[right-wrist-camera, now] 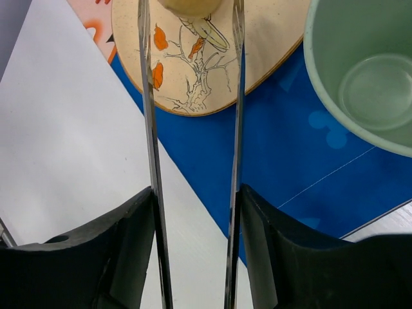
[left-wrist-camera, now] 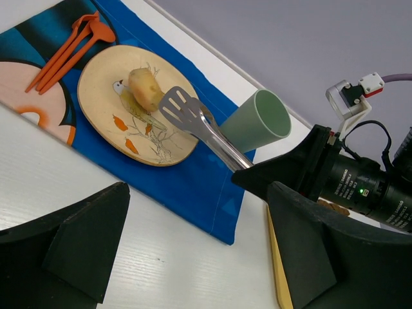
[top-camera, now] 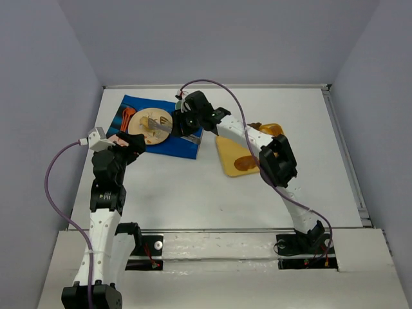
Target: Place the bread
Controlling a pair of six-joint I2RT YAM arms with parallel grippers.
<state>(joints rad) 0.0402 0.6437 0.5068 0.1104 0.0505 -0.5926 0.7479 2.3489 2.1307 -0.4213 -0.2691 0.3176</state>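
The bread (left-wrist-camera: 145, 88), a pale golden bun, lies on the round patterned plate (left-wrist-camera: 161, 145) on a blue mat. My right gripper (right-wrist-camera: 196, 193) is half open around metal tongs (right-wrist-camera: 148, 129). The tongs' two arms stand spread, their slotted tips on either side of the bread (right-wrist-camera: 191, 5) without pinching it. In the top view the right gripper (top-camera: 183, 122) reaches over the plate (top-camera: 138, 122) from the right. My left gripper (left-wrist-camera: 193, 215) hangs open and empty near the mat's front edge (top-camera: 132, 145).
A green cup (left-wrist-camera: 261, 119) stands on the blue mat (left-wrist-camera: 193, 187) just right of the plate. Orange cutlery (left-wrist-camera: 71, 45) lies on the mat's far left. A yellow board (top-camera: 228, 151) with a flat brown piece (top-camera: 246, 164) lies right of the mat.
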